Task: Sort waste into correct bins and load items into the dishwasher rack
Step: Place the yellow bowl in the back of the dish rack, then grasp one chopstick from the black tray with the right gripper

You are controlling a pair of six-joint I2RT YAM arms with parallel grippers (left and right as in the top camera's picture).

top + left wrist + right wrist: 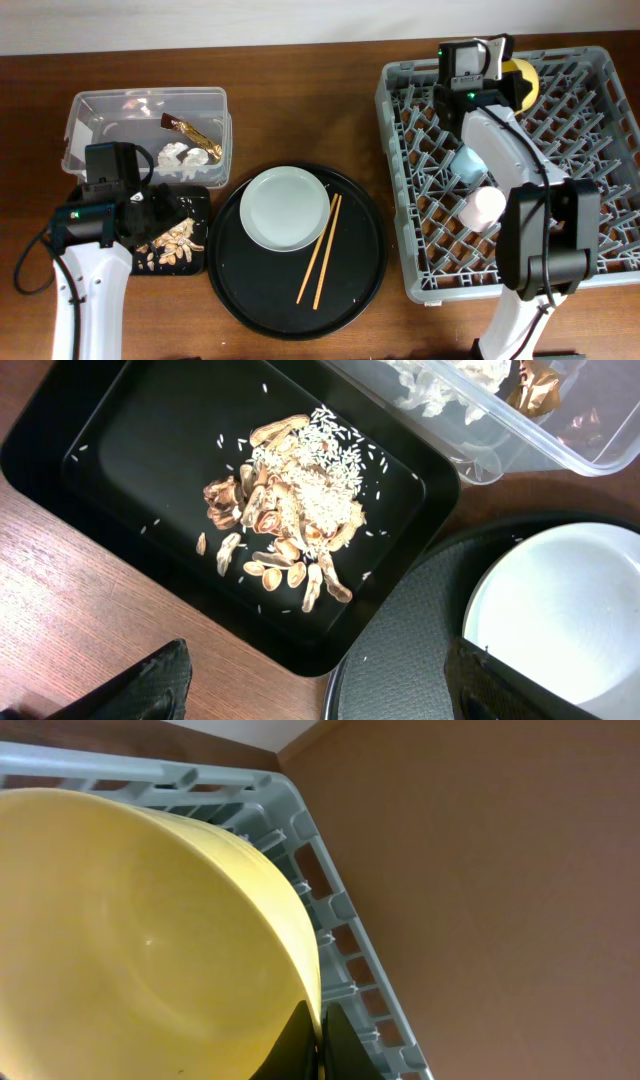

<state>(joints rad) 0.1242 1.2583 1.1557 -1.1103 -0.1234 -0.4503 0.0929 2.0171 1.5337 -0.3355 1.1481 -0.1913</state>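
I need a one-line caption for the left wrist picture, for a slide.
Left wrist view: food scraps heaped in the black tray, beside the clear box and pale plate.

Observed: the left arm (88, 290) is a white moulded link shell ending in a black boxy wrist module (108, 168). It carries a small teal indicator light (71, 213) and a thin black cable (28, 268) looping off its outer side. The left claw (330, 690) shows two matt black wedge-shaped fingertips (150, 685). The right arm (500, 150) has the same white curved shell, a bulky black joint housing (545, 245), a black camera block (466, 60) with a pale face and a green light (468, 97); the right claw (318, 1042) tips are dark and narrow.
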